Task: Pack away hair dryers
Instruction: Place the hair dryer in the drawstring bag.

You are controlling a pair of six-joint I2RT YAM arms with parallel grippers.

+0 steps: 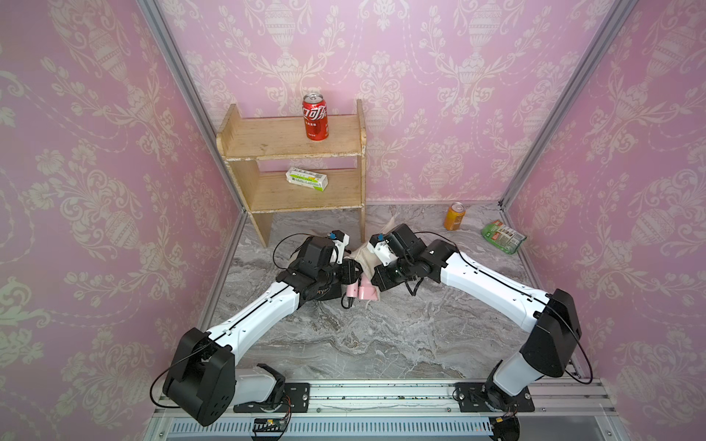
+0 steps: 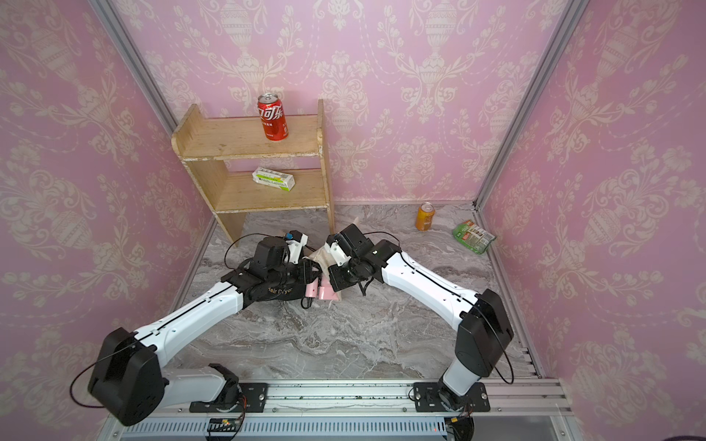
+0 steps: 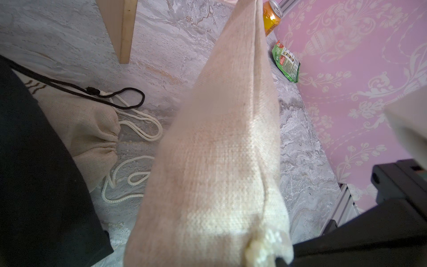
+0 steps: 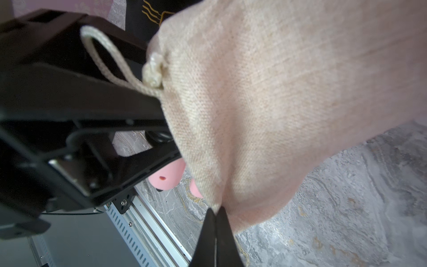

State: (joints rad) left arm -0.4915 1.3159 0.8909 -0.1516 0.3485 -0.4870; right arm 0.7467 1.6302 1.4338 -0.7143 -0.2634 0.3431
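The right pincer (image 4: 215, 216) is clenched on the beige pouch (image 4: 265, 92), held above the middle of the desk (image 1: 382, 336). The left pincer (image 4: 171, 136) sits at the pouch's corded mouth, grip unclear. The pink hair dryer (image 1: 368, 294) shows just beneath, between both pincers

Pouch (image 4: 254, 104) is coarse woven cloth; hair dryer (image 4: 166, 178) smooth plastic.

A beige woven cloth pouch (image 3: 221, 143) stretches away from the left gripper (image 3: 272, 261), and its knotted cream cord end (image 3: 261, 249) sits right at the jaws. Beside the gripper lie a black cloth pouch (image 3: 34, 166) and a second beige drawstring pouch (image 3: 87, 129), touching, with loose cream cords (image 3: 138, 129) on the grey marble table (image 3: 305, 138). Far ahead of the gripper are an orange drink can (image 3: 271, 18) and a green snack packet (image 3: 286, 62), near the pink wall (image 3: 358, 69).
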